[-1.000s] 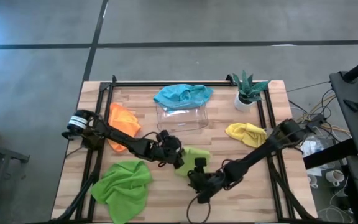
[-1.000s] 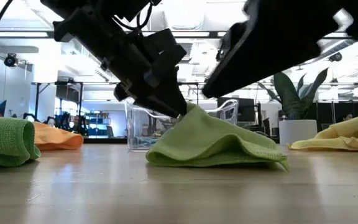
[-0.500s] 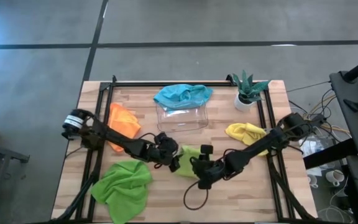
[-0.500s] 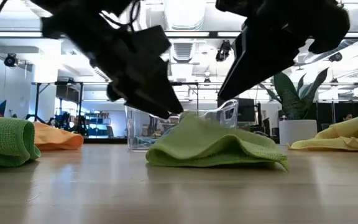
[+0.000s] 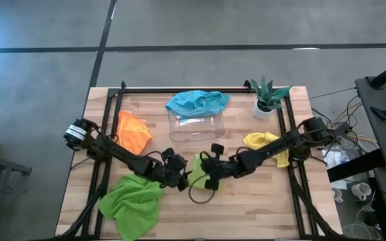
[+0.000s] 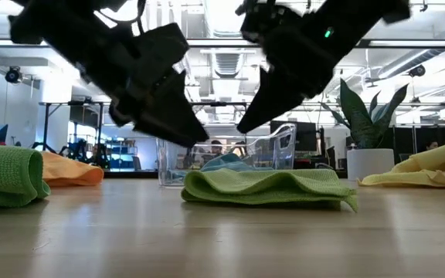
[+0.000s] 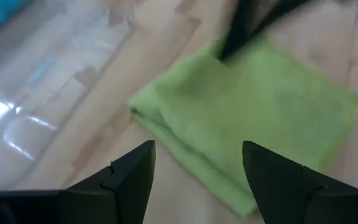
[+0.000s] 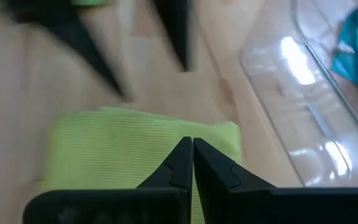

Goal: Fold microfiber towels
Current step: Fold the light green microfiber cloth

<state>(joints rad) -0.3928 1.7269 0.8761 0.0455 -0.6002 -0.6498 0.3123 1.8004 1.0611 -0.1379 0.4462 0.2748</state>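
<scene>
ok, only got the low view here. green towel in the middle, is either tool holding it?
Observer: No. Left wrist view shows the left tool open above the folded lime towel, nothing between its fingers.
Operator: And the right one?
Observer: Right tool is shut, fingertips together over the same towel, no cloth pinched.
Operator: What's left to fold?
Observer: High view shows a second lime towel crumpled at the table's near left corner, a yellow towel bunched at the right, an orange towel at the left.

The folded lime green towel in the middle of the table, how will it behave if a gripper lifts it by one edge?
The folded lime green towel lies in soft ripples, so it would probably sag and unfold. It looks thin, likely light. On the bare wooden table a push may bunch it rather than slide it.
</scene>
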